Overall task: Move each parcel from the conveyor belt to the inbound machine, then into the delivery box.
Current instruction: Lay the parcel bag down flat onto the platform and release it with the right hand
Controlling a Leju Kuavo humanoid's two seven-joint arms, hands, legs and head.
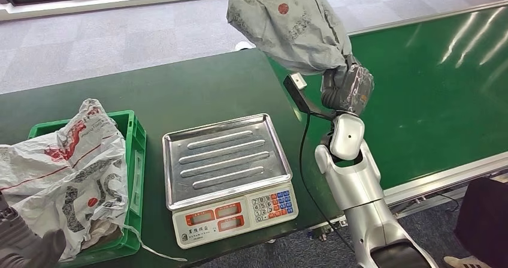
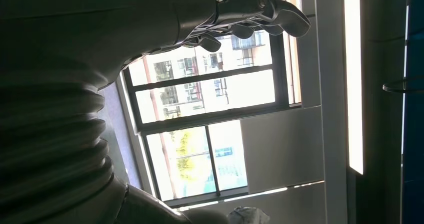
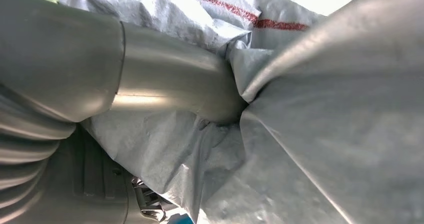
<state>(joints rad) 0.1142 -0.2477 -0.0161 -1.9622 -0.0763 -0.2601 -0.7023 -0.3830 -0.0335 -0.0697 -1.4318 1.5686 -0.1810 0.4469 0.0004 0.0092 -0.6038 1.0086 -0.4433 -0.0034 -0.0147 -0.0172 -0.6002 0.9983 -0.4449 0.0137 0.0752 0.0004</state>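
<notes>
Nearest in the head view, the silver right arm rose from the lower edge beside the scale (image 1: 227, 172), whose steel tray lay bare above its keypad and displays. The scale sat on the dark table (image 1: 180, 91), with a green crate (image 1: 139, 160) just to its left. A crumpled white bag (image 1: 66, 166) with red and black print lay in the crate and spilled over its near rim.

Higher up, the right hand (image 1: 346, 87) gripped the lower end of a grey parcel (image 1: 287, 22) and held it in the air, above the table's far right corner and the near edge of the green belt (image 1: 431, 94). In the right wrist view, the thumb (image 3: 175, 83) pressed into the parcel's creased wrapping; the other fingers were hidden by it.

The left hand (image 2: 250, 13) was seen in the left wrist view against a window (image 2: 200, 119), holding nothing, its fingers loosely curled and slightly apart.

Beyond the table and belt lay grey tiled floor (image 1: 120, 28).
</notes>
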